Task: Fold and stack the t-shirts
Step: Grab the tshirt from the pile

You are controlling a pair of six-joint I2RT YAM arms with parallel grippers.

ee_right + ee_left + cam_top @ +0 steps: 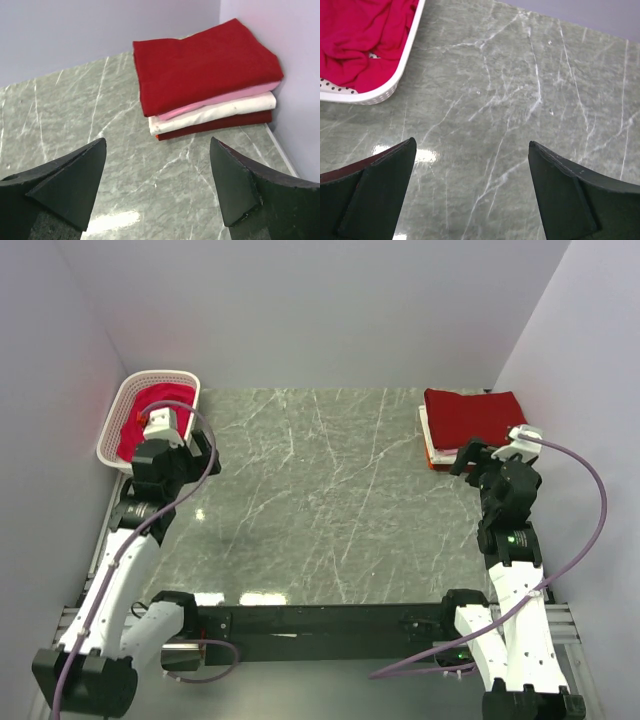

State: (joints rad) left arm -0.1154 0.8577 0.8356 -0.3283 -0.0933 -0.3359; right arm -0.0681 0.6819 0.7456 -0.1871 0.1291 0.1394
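A crumpled bright pinkish-red t-shirt (360, 35) lies in the white lattice basket (395, 85) at the far left (135, 425). Folded t-shirts sit stacked at the far right corner (472, 420): a crimson one (205, 65) on top, then pink (225, 100), white (220, 114) and dark red (220, 126) layers below. My left gripper (470, 145) hangs open over bare marble just right of the basket, holding nothing. Near the stack, my right gripper (157, 142) is open and empty too, its fingertips short of the pile's front edge.
Grey marble tabletop (320, 500) spreads between the two arms. White walls close in at the back and both sides; the stack sits tight against the right wall (300, 60). The basket (150, 390) overhangs the table's left edge.
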